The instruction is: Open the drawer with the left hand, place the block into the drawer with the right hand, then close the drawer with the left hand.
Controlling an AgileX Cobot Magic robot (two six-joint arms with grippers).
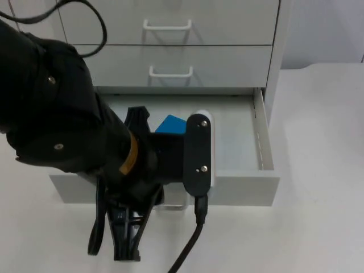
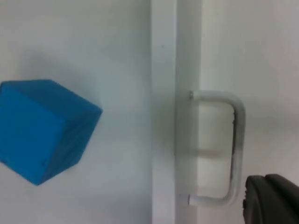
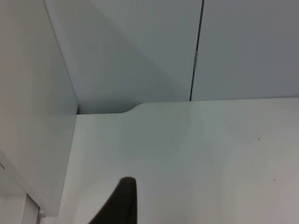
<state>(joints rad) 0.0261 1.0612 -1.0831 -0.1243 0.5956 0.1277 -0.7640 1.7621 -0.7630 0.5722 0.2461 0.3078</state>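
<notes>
The bottom drawer (image 1: 244, 187) of the white cabinet stands pulled out. A blue block (image 1: 170, 124) lies on its floor, partly under my left arm; the left wrist view has the block (image 2: 44, 128) behind the drawer's front panel (image 2: 163, 112). My left gripper (image 1: 111, 242) hangs open in front of that panel, just left of the white handle (image 2: 224, 149), which is free, with one fingertip (image 2: 273, 200) beside it. My right gripper (image 3: 121, 205) waits over the table to the right of the cabinet, beside its side wall.
Two shut drawers with white handles (image 1: 170, 71) sit above the pulled-out one. White table top (image 1: 318, 142) stretches right of the cabinet up to the grey partition wall (image 3: 243, 46). The cabinet's side (image 3: 32, 107) stands close to my right gripper.
</notes>
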